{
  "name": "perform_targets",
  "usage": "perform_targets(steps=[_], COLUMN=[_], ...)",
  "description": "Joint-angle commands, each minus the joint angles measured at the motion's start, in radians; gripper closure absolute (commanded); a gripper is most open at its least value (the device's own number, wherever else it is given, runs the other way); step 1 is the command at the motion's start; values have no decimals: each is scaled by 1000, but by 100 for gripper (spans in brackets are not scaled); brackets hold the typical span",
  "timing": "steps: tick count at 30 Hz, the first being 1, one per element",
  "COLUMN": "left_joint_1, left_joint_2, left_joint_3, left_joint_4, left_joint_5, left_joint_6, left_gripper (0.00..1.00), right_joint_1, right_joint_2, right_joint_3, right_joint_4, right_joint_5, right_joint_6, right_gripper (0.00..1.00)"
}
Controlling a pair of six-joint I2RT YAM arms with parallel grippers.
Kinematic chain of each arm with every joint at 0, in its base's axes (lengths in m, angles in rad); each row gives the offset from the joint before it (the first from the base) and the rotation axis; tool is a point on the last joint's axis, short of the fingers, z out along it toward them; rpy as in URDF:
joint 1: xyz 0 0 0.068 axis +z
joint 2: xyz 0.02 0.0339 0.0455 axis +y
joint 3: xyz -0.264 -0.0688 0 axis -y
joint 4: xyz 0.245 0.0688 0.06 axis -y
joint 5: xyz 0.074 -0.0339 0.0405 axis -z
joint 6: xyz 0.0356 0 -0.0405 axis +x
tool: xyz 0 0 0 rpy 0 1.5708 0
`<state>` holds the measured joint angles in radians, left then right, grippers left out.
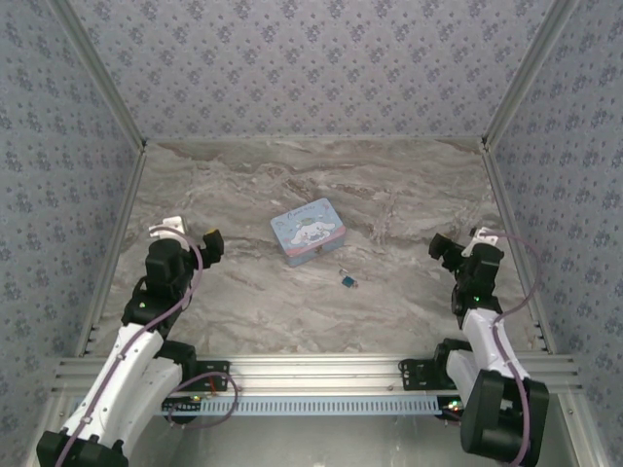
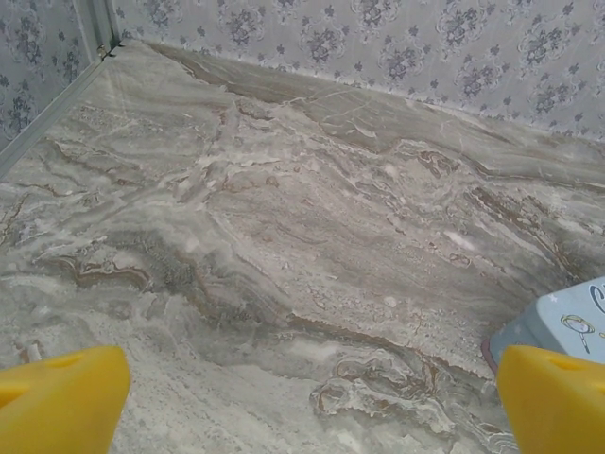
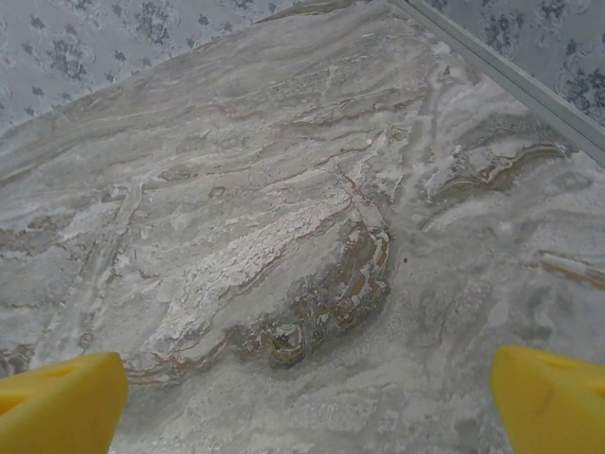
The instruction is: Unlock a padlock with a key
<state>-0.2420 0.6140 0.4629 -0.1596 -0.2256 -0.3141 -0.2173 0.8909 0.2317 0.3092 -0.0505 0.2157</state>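
The tiny blue-teal padlock (image 1: 348, 282) lies on the marble table just in front of the tin box. A slim dark sliver that seems to be the key (image 1: 343, 270) lies right beside it, too small to make out. My left gripper (image 1: 192, 236) hovers at the table's left, well away from the padlock, and is open. In the left wrist view its yellow fingertips (image 2: 62, 397) stand far apart over bare marble, left gripper (image 2: 307, 407). My right gripper (image 1: 463, 242) hangs at the right, also open and holding nothing, with its yellow fingertips (image 3: 548, 397) wide apart, right gripper (image 3: 302, 407).
A pale blue cartoon-printed tin box (image 1: 308, 231) sits mid-table; its corner shows by the left gripper's right finger (image 2: 567, 326). Patterned walls enclose the table on three sides, with metal rails (image 1: 321, 368) along the near edge.
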Motion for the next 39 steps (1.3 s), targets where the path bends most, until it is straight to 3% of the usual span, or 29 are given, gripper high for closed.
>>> perform_targets(steps=[1,12,14,22,26,28,33,39], left_joint_1=[6,7,7,8,7,8,14,52], left_joint_2=[2,13,12,10,12,18,67,207], left_joint_3=[-9,-15,-17,-17,-16,-20,-31,-85], left_joint_4=[42,40,37,24,23,32,86,306], left_joint_5=[-13,-11,-10,-4,-12,-24,-54,-102], left_joint_6=[14,1,0,-3,0,8,76,216], left_gripper=[1,1,1,1,1,1,1,1], right_joint_1=[26,167,189,210,187,148,168,171], right_joint_2=[72,347,375,626,624,627,628,628], right_joint_3=[-38,-5,24,-14,53,154,150,149], right_joint_4=[200,512,498,813,688,499,509,512], right_joint_5=[51,16,9,27,38,45,75,80], right_joint_6=[-84,-208,-255,-292,-258,-205,-216,-220], right_gripper=[0,0,0,0,0,0,0,0])
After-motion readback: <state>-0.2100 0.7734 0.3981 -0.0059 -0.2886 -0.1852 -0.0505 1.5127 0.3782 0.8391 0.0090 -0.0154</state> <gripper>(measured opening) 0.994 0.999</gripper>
